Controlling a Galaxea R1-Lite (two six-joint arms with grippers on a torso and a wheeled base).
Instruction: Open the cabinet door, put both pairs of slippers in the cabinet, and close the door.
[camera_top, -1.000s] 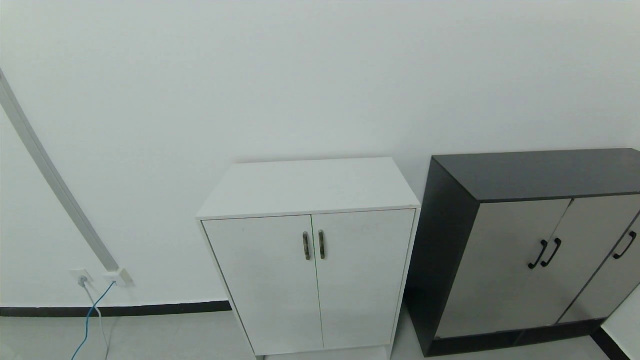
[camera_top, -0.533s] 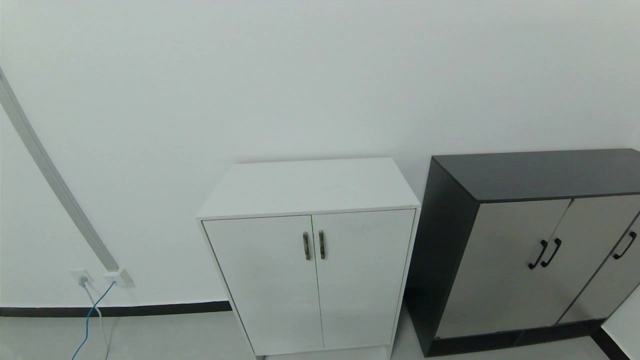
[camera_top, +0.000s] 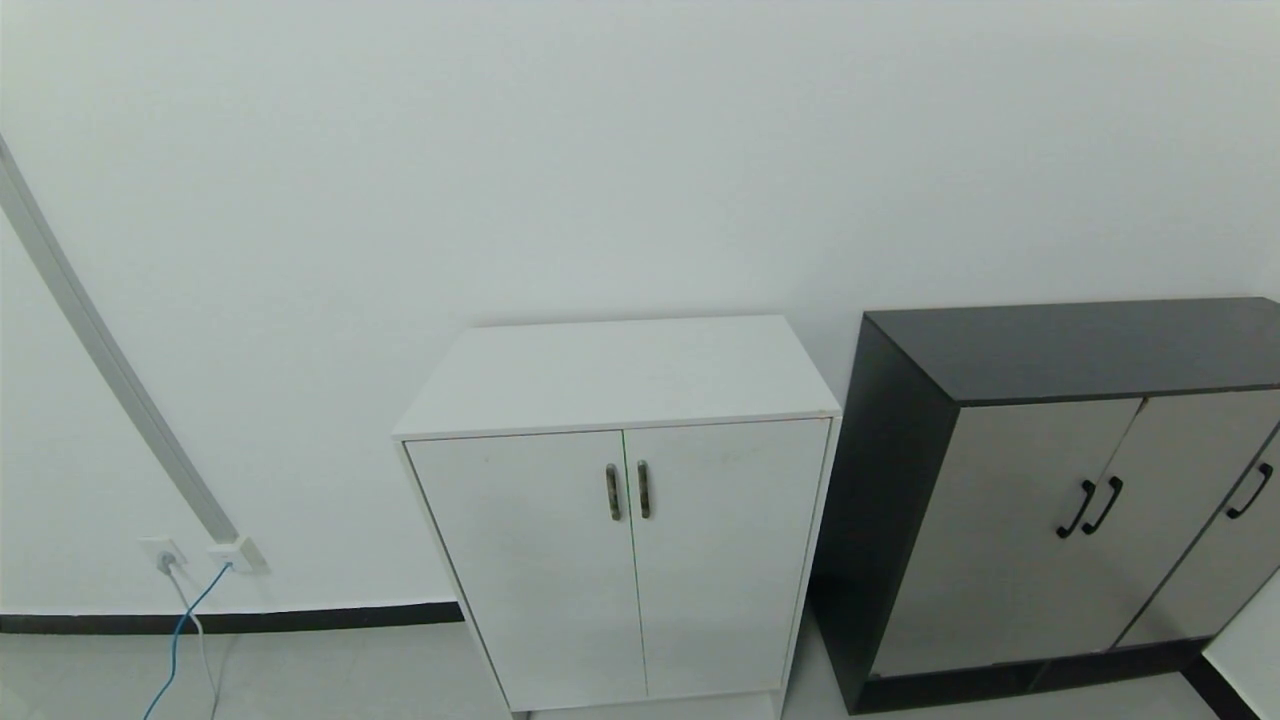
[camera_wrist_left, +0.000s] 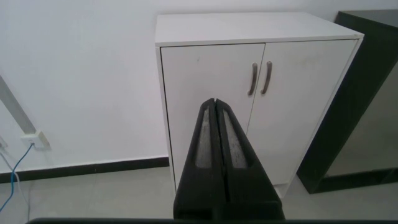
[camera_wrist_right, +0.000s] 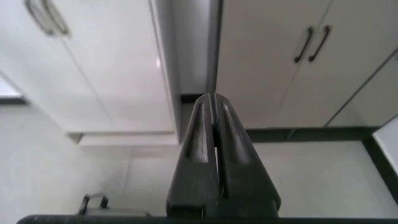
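A white two-door cabinet (camera_top: 620, 500) stands against the wall, both doors closed, with two dark vertical handles (camera_top: 628, 490) meeting at the middle. The left wrist view shows the same cabinet (camera_wrist_left: 255, 99) ahead, and my left gripper (camera_wrist_left: 215, 102) is shut and empty, well short of its doors. My right gripper (camera_wrist_right: 215, 98) is shut and empty too, held low before the gap between the white cabinet (camera_wrist_right: 93, 68) and the dark one.
A black cabinet (camera_top: 1060, 480) with grey doors and black handles stands right beside the white one. A wall socket with a blue cable (camera_top: 185, 620) sits low on the left wall. A dark-edged object lies on the grey floor (camera_wrist_right: 311, 180) in front.
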